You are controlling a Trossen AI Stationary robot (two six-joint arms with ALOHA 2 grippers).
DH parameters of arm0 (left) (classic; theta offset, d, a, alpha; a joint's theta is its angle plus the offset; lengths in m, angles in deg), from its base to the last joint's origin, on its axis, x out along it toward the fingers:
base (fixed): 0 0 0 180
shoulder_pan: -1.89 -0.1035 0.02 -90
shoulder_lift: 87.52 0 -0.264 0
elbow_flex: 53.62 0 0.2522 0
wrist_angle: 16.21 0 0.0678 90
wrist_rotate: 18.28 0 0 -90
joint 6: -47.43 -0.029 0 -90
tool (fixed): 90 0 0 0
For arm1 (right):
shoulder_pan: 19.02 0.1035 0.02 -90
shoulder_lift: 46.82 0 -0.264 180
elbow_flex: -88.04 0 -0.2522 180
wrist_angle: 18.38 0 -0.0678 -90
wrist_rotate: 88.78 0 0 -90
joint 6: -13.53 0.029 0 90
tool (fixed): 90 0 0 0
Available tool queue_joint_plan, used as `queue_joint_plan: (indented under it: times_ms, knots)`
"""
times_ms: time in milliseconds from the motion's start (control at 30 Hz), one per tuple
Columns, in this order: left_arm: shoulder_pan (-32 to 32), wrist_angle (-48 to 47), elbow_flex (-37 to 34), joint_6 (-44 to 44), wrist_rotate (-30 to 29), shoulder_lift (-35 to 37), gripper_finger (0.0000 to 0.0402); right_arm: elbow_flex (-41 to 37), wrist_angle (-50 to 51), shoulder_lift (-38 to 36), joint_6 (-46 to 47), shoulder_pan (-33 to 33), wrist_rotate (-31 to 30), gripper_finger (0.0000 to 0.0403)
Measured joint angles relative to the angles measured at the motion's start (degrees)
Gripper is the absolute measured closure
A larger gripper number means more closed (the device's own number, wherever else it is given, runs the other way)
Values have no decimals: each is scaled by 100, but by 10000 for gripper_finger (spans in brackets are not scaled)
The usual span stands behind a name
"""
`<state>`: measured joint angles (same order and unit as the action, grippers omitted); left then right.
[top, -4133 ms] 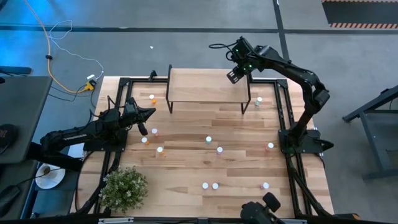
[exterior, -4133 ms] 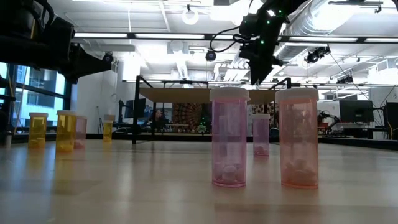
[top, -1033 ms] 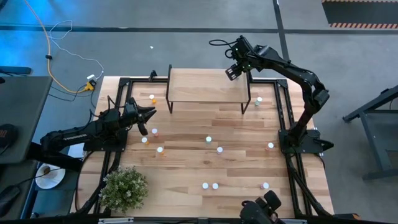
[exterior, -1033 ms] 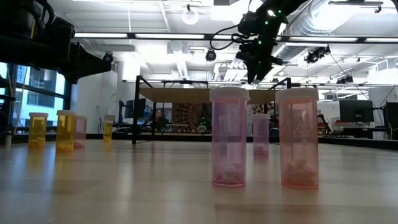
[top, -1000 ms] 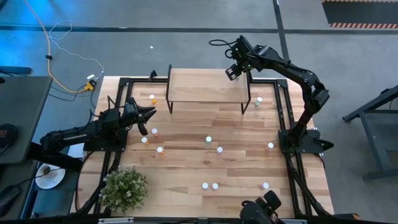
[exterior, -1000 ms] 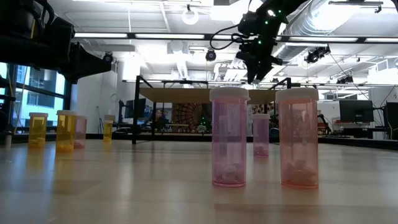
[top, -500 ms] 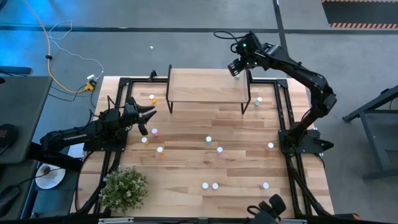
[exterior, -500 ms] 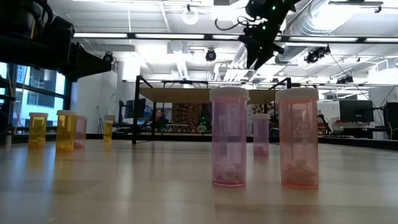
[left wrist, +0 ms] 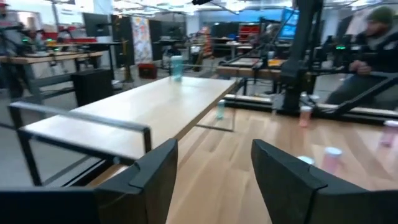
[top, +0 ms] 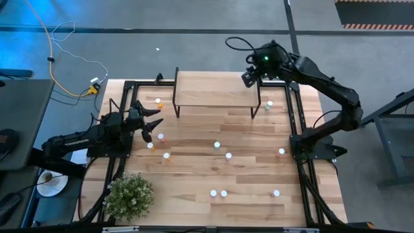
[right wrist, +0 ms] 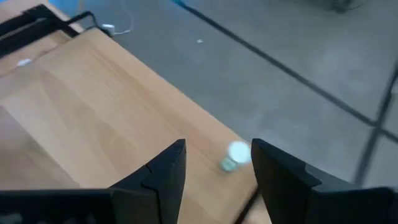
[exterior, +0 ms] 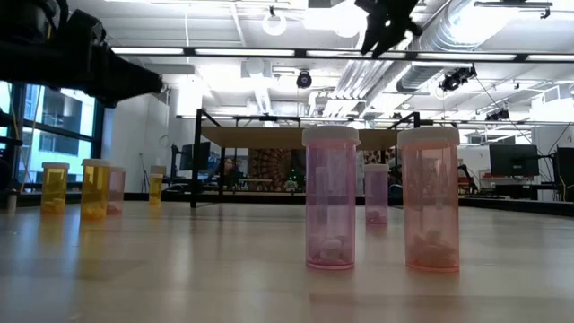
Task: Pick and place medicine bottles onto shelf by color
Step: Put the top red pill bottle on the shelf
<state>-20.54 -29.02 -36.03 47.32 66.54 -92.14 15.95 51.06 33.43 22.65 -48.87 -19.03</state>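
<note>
Overhead, the shelf (top: 215,89) is seen standing at the far end of the table (top: 194,175), with the right gripper (top: 249,76) held above its far right corner. Its fingers (right wrist: 165,171) are parted and nothing is gripped between them. Through the right wrist camera, a pale green bottle (right wrist: 235,154) with a white cap is seen standing on the shelf close to that corner, framed between the two fingers but untouched by them.

The left gripper (top: 155,118) is held over the left part of the table, pointed toward the shelf. Its fingers (left wrist: 146,180) are likewise spread apart and empty. Just beside it, an orange bottle (top: 158,103) stands by the shelf's left leg, and a pink bottle (top: 160,137) stands near the fingertips.

More white-capped bottles are scattered over the tabletop: two (top: 218,193) side by side near the front edge, a green one (top: 269,104) beside the shelf's right leg, and one (top: 281,153) near the right edge. From table height, two pink bottles (exterior: 330,197) are seen upright in front. A potted plant (top: 127,194) sits at the front left corner.
</note>
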Motion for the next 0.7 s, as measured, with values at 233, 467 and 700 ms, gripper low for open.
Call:
queue_joint_plan:
  times_ms: [233,467,700]
  knots:
    - [0,-646,526,283,222,-228,208,0,297,-315,145,393,-361,229]
    - [0,-1457,1095,837,372,-882,212,-28,380,-320,250,645,-365,229]
    - [0,-1836,1470,1758,361,-1813,213,-131,430,-311,245,741,-363,229]
